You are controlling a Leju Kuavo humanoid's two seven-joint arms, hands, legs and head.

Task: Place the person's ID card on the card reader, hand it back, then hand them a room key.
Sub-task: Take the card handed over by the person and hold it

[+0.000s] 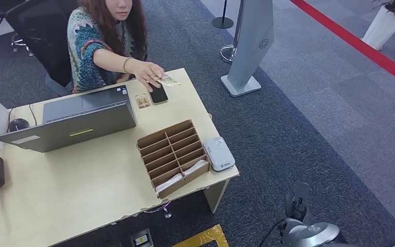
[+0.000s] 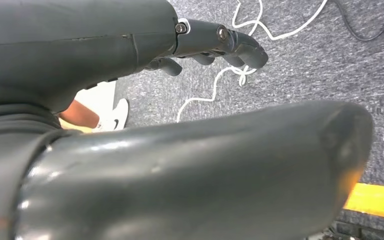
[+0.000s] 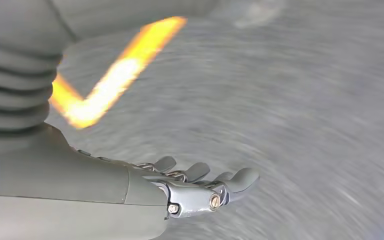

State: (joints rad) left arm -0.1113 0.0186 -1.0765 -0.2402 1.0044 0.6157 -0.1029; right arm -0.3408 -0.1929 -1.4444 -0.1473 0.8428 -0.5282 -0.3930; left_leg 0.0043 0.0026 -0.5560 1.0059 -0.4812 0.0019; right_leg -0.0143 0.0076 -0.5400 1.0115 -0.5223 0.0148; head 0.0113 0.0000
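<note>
Wood makes the pale table (image 1: 82, 190), flat and smooth, with a grey laptop (image 1: 77, 121) on it. Near the front edge sits a brown cardboard box (image 1: 172, 154) cut into small slots, and white cards (image 1: 177, 177) lie in the two nearest slots. Just beside the box is a small white card reader (image 1: 219, 153) with round corners. At the far edge a person's hand (image 1: 146, 72) holds out a thin card (image 1: 167, 80), next to a dark phone (image 1: 158, 94) and a small tan card (image 1: 143, 101).

The floor is rough grey carpet (image 1: 298, 118) with a red barrier belt stretched above it.

From the left wrist, the left hand (image 2: 210, 47) hangs over the carpet and a loose white cable (image 2: 215, 85). Its dark fingers are apart and hold nothing.

From the right wrist, the right hand (image 3: 200, 187) is flat and spread, with nothing in it. The carpet behind it is blurry, with a bright yellow line (image 3: 115, 75).
</note>
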